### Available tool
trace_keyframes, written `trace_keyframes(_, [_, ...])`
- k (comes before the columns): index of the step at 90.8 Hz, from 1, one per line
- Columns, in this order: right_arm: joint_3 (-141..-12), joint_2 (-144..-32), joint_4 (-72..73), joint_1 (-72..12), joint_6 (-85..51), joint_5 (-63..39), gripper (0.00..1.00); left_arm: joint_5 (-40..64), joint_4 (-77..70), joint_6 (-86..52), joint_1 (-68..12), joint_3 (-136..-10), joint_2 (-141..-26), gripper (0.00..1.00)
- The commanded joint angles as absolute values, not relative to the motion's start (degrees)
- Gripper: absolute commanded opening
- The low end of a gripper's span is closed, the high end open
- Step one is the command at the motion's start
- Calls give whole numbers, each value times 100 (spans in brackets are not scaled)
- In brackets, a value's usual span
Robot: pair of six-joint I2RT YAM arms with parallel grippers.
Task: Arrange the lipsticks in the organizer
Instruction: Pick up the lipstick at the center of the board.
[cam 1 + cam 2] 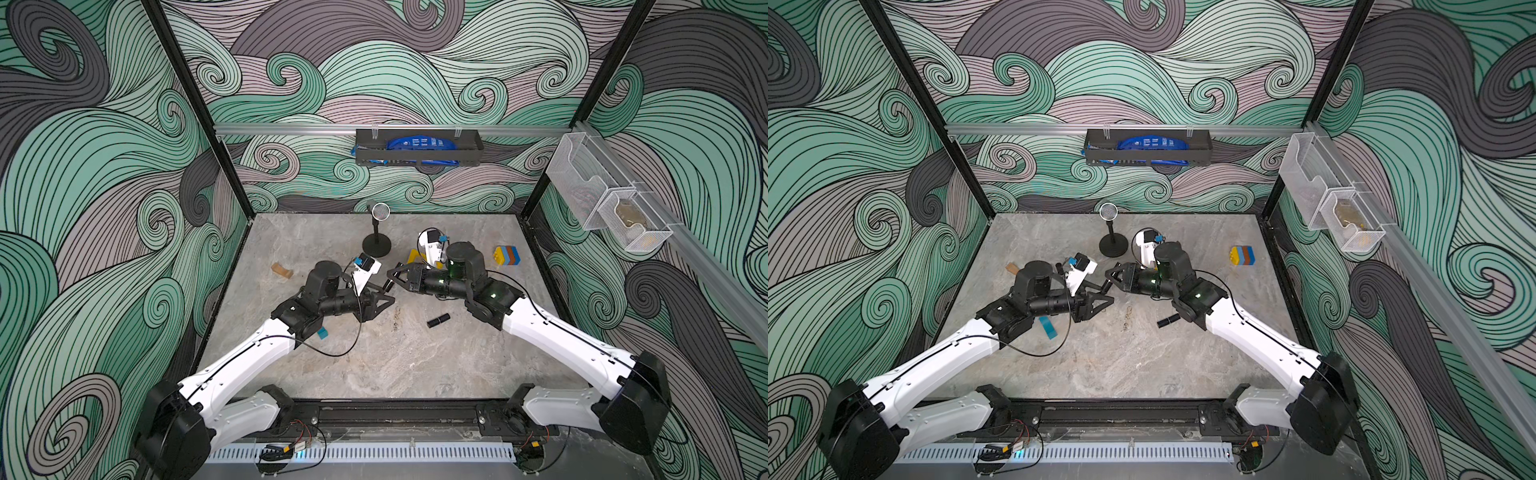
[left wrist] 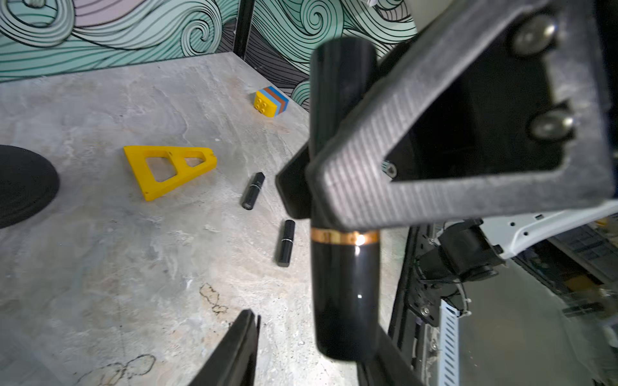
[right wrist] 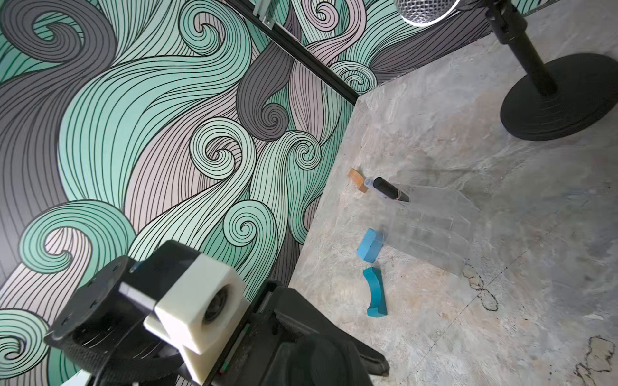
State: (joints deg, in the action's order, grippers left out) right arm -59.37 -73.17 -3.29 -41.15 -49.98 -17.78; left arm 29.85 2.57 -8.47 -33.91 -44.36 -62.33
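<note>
Top view: right fingers (image 1: pixel 395 275) clamp the held lipstick (image 1: pixel 388 285) at mid-frame, left fingers (image 1: pixel 380 302) just below; a loose lipstick (image 1: pixel 438 321) lies on the desk (image 1: pixel 415 365), lower right.
Left wrist: left fingers (image 2: pixel 240 347) parted — one clear of the held lipstick (image 2: pixel 344 267).
Right wrist: organizer (image 3: pixel 431 230) right of centre — one tilted lipstick (image 3: pixel 389 188) at its upper-left end.

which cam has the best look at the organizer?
Right wrist: the organizer shows whole, with its clear stepped walls visible and a lipstick at one end. Both top views: I can't make it out; the left arm covers that area. Left wrist: not in view.
</note>
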Motion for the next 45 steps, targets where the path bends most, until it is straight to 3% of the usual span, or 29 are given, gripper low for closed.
trace_keyframes(1, [-6086,-7428,-476,-4273,-4871,-1424,3,2607,398,-585,-3439,-4645,-6064,47])
trace_keyframes(23, [-6121,-7559,-478,-4405,-4821,-1407,4,2526,358,-528,-3534,-4640,-5973,41])
trace_keyframes(45, [-6150,-7671,-414,-4433,-4814,-1456,5,2566,441,-466,-3579,-4652,-6003,17])
